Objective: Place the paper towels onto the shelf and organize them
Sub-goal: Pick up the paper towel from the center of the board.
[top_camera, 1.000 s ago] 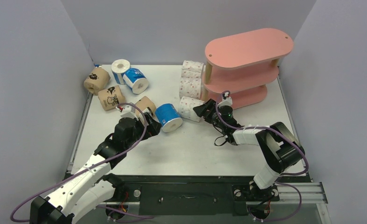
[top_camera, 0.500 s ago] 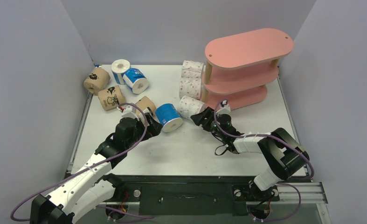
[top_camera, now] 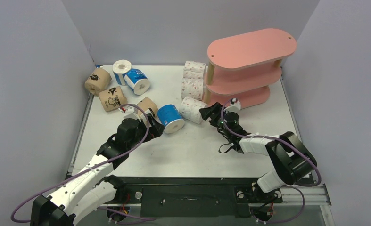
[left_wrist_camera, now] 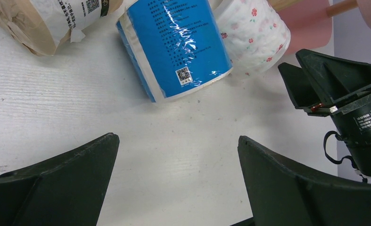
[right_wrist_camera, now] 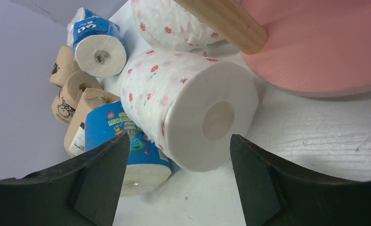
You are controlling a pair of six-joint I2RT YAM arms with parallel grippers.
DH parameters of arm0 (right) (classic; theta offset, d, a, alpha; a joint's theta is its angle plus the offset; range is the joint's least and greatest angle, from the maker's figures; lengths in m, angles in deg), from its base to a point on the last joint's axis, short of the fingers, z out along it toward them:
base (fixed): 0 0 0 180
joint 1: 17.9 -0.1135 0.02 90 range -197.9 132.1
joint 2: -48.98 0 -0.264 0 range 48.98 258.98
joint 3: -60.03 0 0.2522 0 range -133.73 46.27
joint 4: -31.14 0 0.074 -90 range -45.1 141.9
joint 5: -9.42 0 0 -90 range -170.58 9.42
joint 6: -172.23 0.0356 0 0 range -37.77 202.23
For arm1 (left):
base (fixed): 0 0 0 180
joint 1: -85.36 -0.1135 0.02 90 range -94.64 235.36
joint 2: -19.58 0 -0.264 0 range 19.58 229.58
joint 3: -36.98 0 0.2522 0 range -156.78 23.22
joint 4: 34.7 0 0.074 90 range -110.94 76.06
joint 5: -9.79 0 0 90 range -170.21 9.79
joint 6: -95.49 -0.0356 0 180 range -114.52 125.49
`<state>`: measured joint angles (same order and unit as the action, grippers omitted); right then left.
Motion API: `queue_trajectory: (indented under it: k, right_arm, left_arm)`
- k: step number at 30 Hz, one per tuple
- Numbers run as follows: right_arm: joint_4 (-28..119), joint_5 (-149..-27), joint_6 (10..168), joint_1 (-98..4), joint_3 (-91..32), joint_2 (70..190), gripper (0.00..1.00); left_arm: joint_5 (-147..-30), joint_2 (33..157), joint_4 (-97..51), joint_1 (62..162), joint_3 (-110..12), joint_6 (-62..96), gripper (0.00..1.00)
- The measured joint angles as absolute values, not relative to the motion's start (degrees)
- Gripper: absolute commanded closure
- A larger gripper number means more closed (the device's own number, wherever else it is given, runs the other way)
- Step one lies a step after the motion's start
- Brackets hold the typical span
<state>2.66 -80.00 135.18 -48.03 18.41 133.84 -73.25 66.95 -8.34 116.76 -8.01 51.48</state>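
Rolls lie scattered on the table [top_camera: 193,150], none of them on the shelf [top_camera: 251,47] yet. The nearest dotted roll [right_wrist_camera: 188,108] rests on its side just beside the shelf's bottom board, its flat end turned toward the right gripper [top_camera: 210,112], with a wooden post [right_wrist_camera: 226,21] close above it. That gripper sits low over the table with its jaws spread wide enough to take the roll, which lies just ahead of the fingertips; nothing is clamped. Coming in end-on like this probably lets the jaws close across the roll's width. Two more dotted rolls [top_camera: 193,87] sit in a row behind it along the shelf's left edge, handy for the same tier. Further left, the blue roll [left_wrist_camera: 174,47] lies close against the dotted one, with a brown roll [left_wrist_camera: 42,19] at its other side. The left gripper [left_wrist_camera: 177,138] faces the blue roll with jaws fully wide and empty, likely lined up to take it. The remaining brown and blue rolls [top_camera: 112,98] are grouped well apart toward the far left corner
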Motion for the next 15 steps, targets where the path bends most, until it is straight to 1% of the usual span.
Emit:
queue_trajectory:
  k: [11,15]
  right_arm:
    - [-3.59,-79.89,135.9,-48.16,16.27,143.43,0.27]
    - [-5.91,-79.93,136.53,-48.81,15.46,145.14,0.31]
  left_arm:
    - [-73.23,66.63,-8.31,116.76,-7.98,51.57,0.02]
    - [-73.19,65.29,-8.36,116.76,-7.55,51.55,0.02]
